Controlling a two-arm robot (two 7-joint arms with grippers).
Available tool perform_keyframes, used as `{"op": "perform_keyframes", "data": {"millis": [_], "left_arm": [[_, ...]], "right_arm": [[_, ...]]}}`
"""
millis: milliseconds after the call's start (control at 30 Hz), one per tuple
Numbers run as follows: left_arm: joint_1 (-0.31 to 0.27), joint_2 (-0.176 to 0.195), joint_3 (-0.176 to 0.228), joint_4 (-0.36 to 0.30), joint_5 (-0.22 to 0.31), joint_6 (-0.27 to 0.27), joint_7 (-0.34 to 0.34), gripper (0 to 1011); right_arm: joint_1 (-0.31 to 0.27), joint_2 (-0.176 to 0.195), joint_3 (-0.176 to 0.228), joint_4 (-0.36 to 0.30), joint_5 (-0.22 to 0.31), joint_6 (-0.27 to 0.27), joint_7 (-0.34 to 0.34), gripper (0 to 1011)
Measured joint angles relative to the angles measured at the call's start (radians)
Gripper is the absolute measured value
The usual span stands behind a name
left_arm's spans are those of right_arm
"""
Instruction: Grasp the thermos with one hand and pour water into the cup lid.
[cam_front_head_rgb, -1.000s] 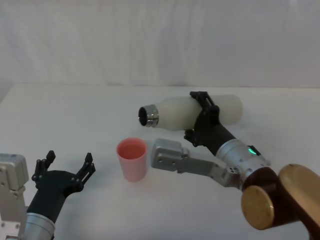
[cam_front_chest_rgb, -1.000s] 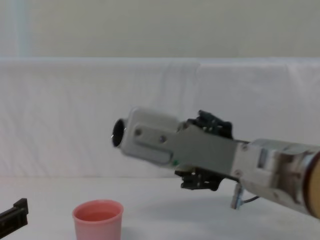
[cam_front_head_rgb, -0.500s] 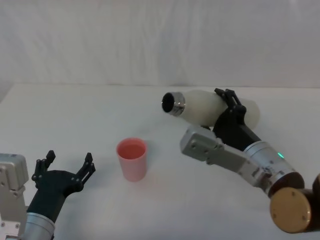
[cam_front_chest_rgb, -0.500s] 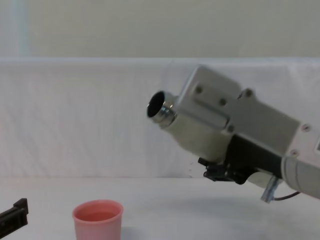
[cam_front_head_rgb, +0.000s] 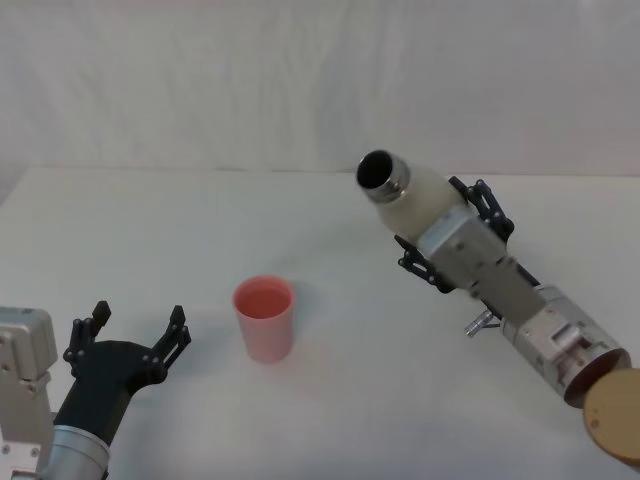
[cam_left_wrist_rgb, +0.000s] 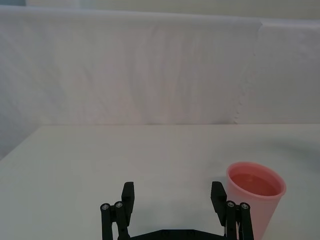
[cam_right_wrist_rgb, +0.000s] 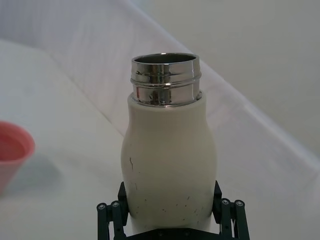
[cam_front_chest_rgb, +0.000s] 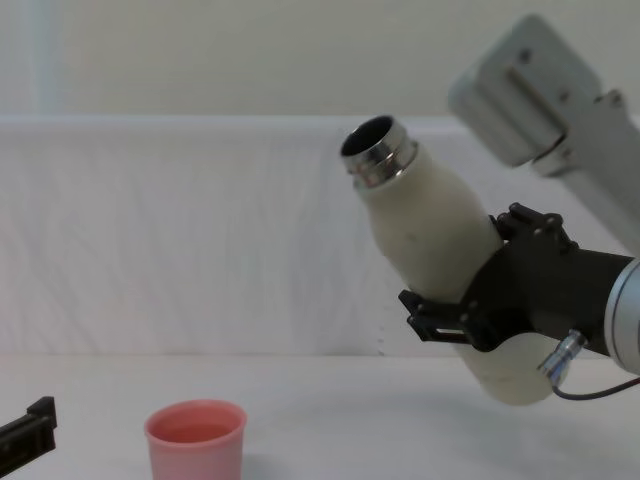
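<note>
Thermos (cam_front_head_rgb: 415, 195) sits at upper right of centre in the head view, clamped around its middle by the right gripper (cam_front_head_rgb: 455, 235) and held clear of the counter (cam_front_head_rgb: 150, 230), tilted with its open steel neck pointing up and toward the left of the frame. In the chest view the bottle (cam_front_chest_rgb: 440, 250) leans the same way, mouth at upper centre, base low at the right. The cup lid (cam_front_head_rgb: 265, 318) stands upright on the counter at lower left of centre, well apart from the bottle; pinkish liquid seems to lie inside it, which would suggest the pour is done or paused.

Risks, as I judge them: the grasp is about midway up a smooth matte body, so a quick swing could let the bottle slip or twist between the fingers (cam_right_wrist_rgb: 227, 212). If it tips again from this spot, the mouth is not above the cup and water would land on the counter. Setting it down while tilted could topple it.

The left gripper (cam_front_head_rgb: 128, 345) rests spread open and empty at lower left, just beside the cup (cam_left_wrist_rgb: 255, 200) but not touching it; a careless sweep there could knock it over. Nothing else stands between bottle and cup.
</note>
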Motion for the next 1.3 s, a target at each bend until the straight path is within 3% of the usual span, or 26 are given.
{"op": "perform_keyframes", "data": {"millis": [100, 133, 267, 667, 833, 1300], "left_arm": [[0.000, 0.000, 0.000, 0.000, 0.000, 0.000, 0.000, 1001], [0.000, 0.000, 0.000, 0.000, 0.000, 0.000, 0.000, 1001], [0.000, 0.000, 0.000, 0.000, 0.000, 0.000, 0.000, 1001], [0.000, 0.000, 0.000, 0.000, 0.000, 0.000, 0.000, 1001], [0.000, 0.000, 0.000, 0.000, 0.000, 0.000, 0.000, 1001], [0.000, 0.000, 0.000, 0.000, 0.000, 0.000, 0.000, 1001]], "right_arm": [[-0.007, -0.016, 0.026, -0.001, 0.087, 0.002, 0.026, 952], [-0.007, -0.016, 0.026, -0.001, 0.087, 0.002, 0.026, 952], [-0.011, -0.034, 0.052, 0.005, 0.185, 0.017, 0.056, 952], [-0.002, -0.088, 0.090, 0.053, 0.407, 0.083, 0.130, 952], [0.012, -0.109, 0.091, 0.081, 0.470, 0.106, 0.148, 952], [0.044, -0.140, 0.067, 0.141, 0.552, 0.130, 0.146, 952]]}}
